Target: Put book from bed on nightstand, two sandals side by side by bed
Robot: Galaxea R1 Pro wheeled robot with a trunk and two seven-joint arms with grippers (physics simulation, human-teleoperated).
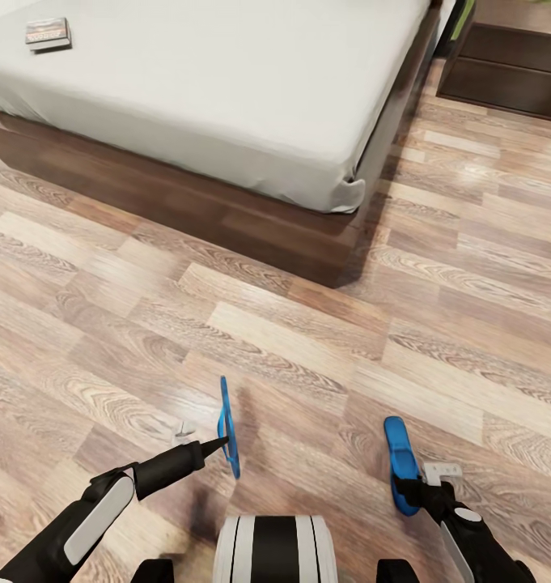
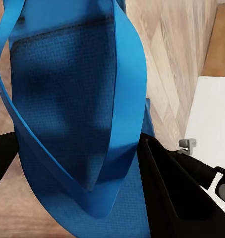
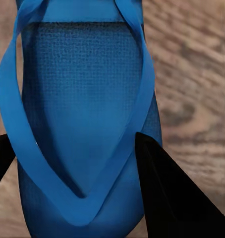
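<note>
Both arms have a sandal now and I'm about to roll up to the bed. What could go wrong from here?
1. The left gripper pinches its sandal edge-on by one end; it could swing or slip while driving.
2. The right gripper also holds only one end of the other sandal, so they may land crooked, not side by side.
3. With both grippers full, the book on the bed must wait.

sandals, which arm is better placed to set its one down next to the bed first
Right, probably. The right gripper carries its bright blue flip-flop lying nearly flat, ready to lower. The left gripper holds the other blue flip-flop turned on edge. Both are similarly far from the dark-framed bed.
</note>
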